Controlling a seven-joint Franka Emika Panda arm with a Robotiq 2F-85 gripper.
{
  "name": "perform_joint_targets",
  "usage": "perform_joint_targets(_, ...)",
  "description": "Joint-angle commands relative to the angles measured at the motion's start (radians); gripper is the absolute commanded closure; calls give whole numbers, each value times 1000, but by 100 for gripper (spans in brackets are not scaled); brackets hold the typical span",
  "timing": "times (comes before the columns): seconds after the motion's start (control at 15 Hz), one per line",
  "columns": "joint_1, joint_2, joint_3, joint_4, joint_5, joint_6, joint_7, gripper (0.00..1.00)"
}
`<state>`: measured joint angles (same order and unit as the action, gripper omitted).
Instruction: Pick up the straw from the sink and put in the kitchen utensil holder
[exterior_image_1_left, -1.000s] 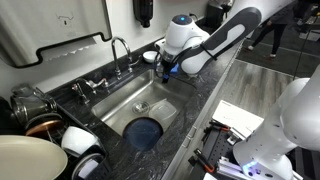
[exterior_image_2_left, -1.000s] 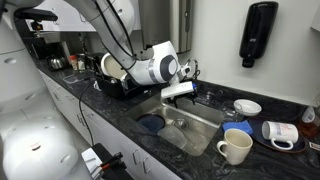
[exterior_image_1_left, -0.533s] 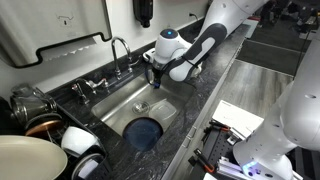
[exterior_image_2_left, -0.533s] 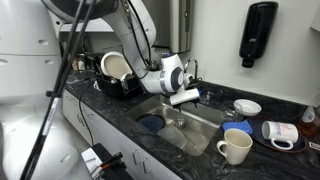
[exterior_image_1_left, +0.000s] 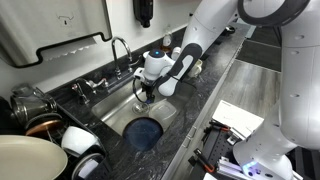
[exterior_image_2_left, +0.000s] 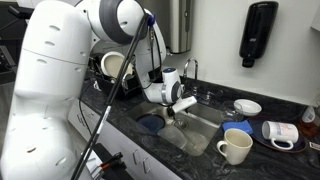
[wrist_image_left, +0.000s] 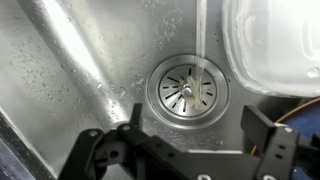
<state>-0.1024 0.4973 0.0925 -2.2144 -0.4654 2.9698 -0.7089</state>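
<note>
Wrist view showing claw (wrist_image_left: 192, 118) hanging wide open, empty, above the drain (wrist_image_left: 187, 92), pale straw (wrist_image_left: 201, 35) lying just beyond it: probably light, slick, crushable, wanting gentle mid-length pinching.

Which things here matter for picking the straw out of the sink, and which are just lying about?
For the job: sink, pale straw by the drain, gripper.
Lying about: blue dish, cream mug, clear container, wall dispenser.
</note>
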Motion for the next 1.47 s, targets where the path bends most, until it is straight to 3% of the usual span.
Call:
perform_joint_targets(0.0,-39,98,26,84,15,-19,-117,0)
perform_joint_targets(0.2,-66,156,42,133,39,-33,-166,0)
perform_joint_targets(0.6,-184,234,180,209,199,-153,-302,0)
perform_joint_targets(1.4,-140,250,155,289,314,-305,-347,0)
